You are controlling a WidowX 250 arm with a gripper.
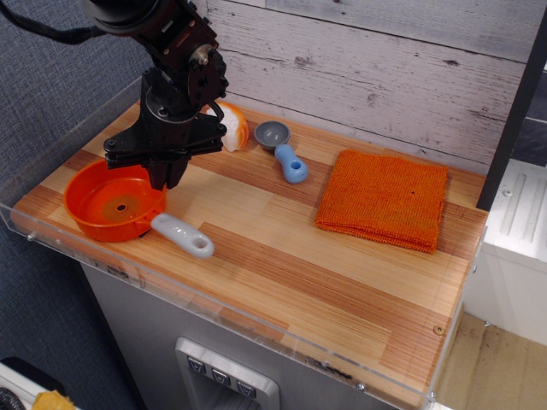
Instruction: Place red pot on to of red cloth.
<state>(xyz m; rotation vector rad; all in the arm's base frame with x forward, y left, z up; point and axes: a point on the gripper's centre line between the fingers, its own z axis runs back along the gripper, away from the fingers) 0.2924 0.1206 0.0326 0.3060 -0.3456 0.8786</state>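
Observation.image view: I see the whole wooden desk [282, 256] from above and a little from the front.

Pincer [164, 173]: I have it at the left of the frame, pointing down. Its two dark fingers are brought together on the right-hand rim of the red pot, so I read it as closed on that rim.

Red pot [115, 202]: it is at the lower left of the frame, near the front left corner of the desk. It looks a little tilted, but I cannot tell if its bottom touches the wood. I can see the small hole in the middle of it.

Pot handle [182, 237]: light grey-blue, it points to the lower right of the frame, towards the front edge of the desk.

Red cloth [385, 198]: folded in a square, flat on the desk at the centre right of the frame, well apart from the pot. Nothing lies on it.

Grey scoop [280, 147]: small, with a blue handle, it lies at the upper centre, between the pincer and the cloth.

Orange and white object [232, 126]: it is just behind the arm, partly hidden, and I cannot tell what it is.

Back wall [385, 68]: pale grey wooden planks.
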